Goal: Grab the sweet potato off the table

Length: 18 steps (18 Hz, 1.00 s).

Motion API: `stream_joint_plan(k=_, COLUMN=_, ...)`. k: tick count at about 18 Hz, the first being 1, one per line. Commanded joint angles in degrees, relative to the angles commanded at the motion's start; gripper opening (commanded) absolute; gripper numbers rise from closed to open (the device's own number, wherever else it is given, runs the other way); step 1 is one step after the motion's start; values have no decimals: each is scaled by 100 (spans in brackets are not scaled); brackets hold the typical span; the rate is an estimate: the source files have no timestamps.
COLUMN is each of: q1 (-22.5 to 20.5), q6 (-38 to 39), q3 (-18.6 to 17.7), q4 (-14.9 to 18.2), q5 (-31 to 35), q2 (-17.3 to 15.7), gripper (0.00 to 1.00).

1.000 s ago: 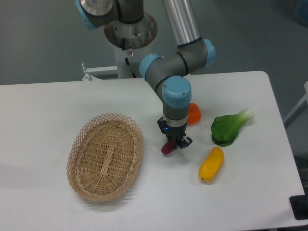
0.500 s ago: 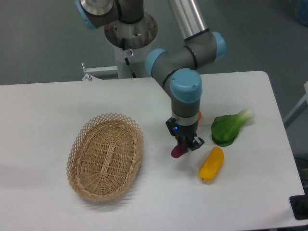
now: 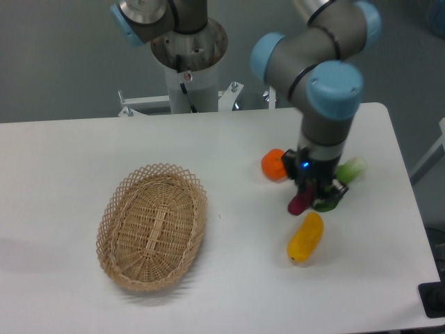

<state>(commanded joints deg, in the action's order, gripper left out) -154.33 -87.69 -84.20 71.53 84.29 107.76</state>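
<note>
sweet potato (image 3: 297, 204) in pincer (image 3: 311, 197)

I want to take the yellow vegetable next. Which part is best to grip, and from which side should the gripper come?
Grip the yellow vegetable at its thick middle, coming straight down from above. It lies flat on the table, tilted, so the fingers should close across its narrow width. No other object touches its sides, so there looks to be room for both fingers.
</note>
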Motion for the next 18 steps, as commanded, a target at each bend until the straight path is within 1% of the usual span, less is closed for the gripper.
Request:
stream_joint_plan(k=2, q1=-132, q6=-396, q3=9, q4=177, q5=9, q2=-193, gripper=25)
stream_joint_plan(k=3, q1=-141, q6=-511, q3=0, q4=186, q5=17, q2=-202, gripper=25)
stream_joint_plan(k=6, q1=-238, q6=-547, q3=0, q4=212, q5=9, q2=-211, gripper=25)
stream_joint_plan(k=18, q1=-203, q6=-512, q3=0, q4=204, q5=26, q2=-282, gripper=25)
